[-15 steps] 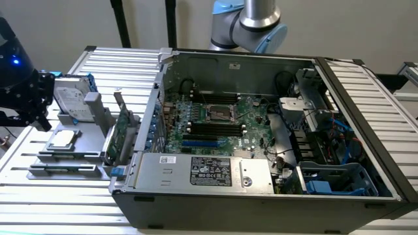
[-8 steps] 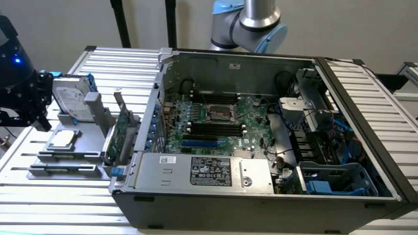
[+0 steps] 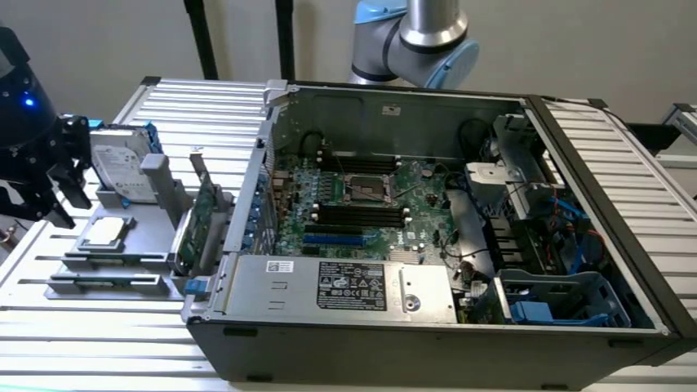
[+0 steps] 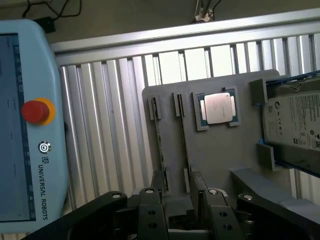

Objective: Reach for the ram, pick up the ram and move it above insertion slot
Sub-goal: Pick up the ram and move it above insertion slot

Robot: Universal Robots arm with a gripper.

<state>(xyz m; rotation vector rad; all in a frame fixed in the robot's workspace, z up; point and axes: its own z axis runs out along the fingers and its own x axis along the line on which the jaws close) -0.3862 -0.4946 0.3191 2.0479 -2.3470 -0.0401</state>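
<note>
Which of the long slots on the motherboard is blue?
The long slot closest to the labelled metal box; the memory sockets beside it are black.

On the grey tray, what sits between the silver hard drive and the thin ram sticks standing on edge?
A square silver processor chip sits between them in its own frame on the grey tray, as the wrist view shows.
</note>
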